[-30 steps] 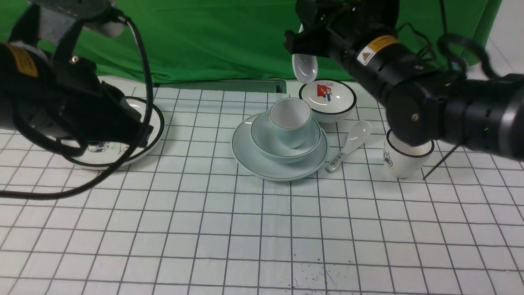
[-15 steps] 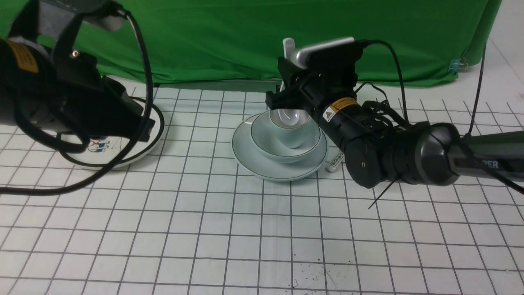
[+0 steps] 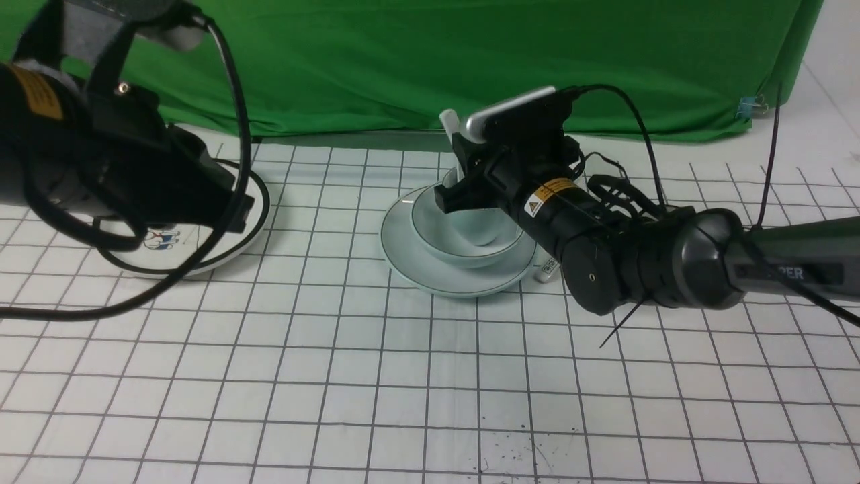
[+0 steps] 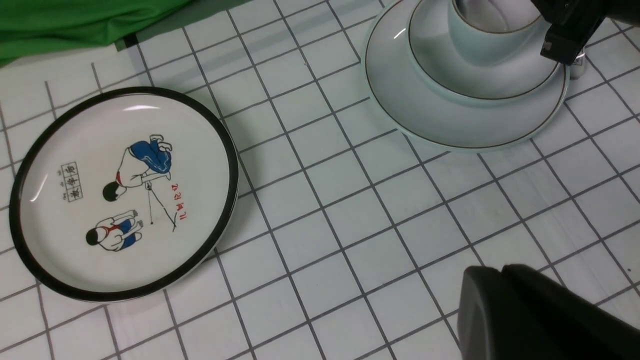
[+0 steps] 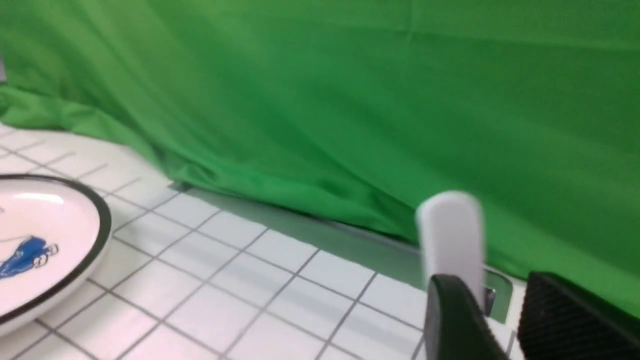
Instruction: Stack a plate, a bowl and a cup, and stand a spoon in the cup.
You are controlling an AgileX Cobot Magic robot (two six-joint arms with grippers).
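- The left arm hangs raised over the black-rimmed cartoon plate [image 4: 230, 165]. The left gripper [image 4: 520, 300] is shut and holds nothing.
- The right arm lies low across the gridded table [image 3: 403, 376], its wrist angled up toward the stack.
- The plate [image 3: 403, 259] holds the bowl [image 3: 437, 235], and the cup [image 4: 470, 42] sits inside it.
- The right gripper [image 5: 500, 287] is at the cup with a gap between its fingers.
- The spoon [image 3: 449, 122] stands in the cup, its handle leaning behind one finger.
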